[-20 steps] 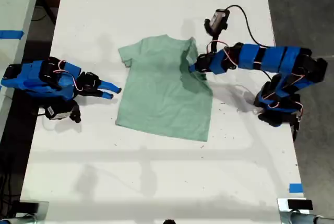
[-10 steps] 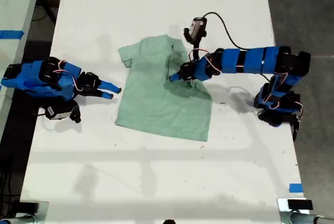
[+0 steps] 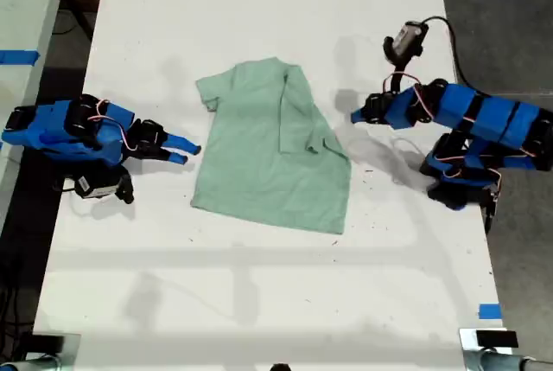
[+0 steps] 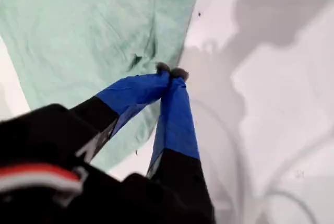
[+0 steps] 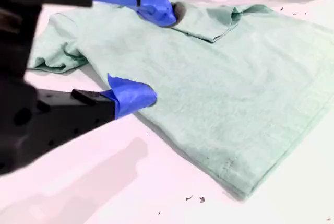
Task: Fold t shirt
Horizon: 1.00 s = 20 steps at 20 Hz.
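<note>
Hovering with fingertips pressed together on nothing, my first pincer (image 3: 356,117) (image 4: 171,72) hangs over bare white desk (image 3: 259,284) just off the t shirt (image 3: 270,146) (image 4: 94,31) (image 5: 209,83), on the exterior view's right. My second pincer (image 3: 183,150) (image 5: 156,51), spread apart, points at the shirt's opposite edge from the exterior view's left. Between them the shirt lies flat, collar toward the exterior view's top, hem toward its bottom, one sleeve folded inward. A wrist camera (image 3: 404,41) and cable rise above the first arm.
</note>
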Available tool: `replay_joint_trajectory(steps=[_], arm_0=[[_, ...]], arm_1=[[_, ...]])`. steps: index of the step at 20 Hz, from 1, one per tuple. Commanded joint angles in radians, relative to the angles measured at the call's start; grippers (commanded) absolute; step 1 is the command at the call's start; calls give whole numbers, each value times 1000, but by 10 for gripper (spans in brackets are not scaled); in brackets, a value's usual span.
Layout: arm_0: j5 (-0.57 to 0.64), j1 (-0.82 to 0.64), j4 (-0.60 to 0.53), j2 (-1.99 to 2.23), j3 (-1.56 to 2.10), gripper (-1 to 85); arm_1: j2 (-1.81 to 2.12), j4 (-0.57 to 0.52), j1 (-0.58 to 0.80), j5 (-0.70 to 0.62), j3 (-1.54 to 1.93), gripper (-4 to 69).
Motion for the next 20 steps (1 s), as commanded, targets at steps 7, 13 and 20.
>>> replay_joint_trajectory(steps=[7, 13, 20], arm_0=[[6, -11, 2, 6, 3, 206], [8, -11, 2, 6, 3, 206], [8, -11, 2, 6, 3, 206]], arm_1=[[831, 202, 17, -6, 457, -6], [831, 202, 14, 14, 476, -6], [831, 206, 6, 29, 480, -6]])
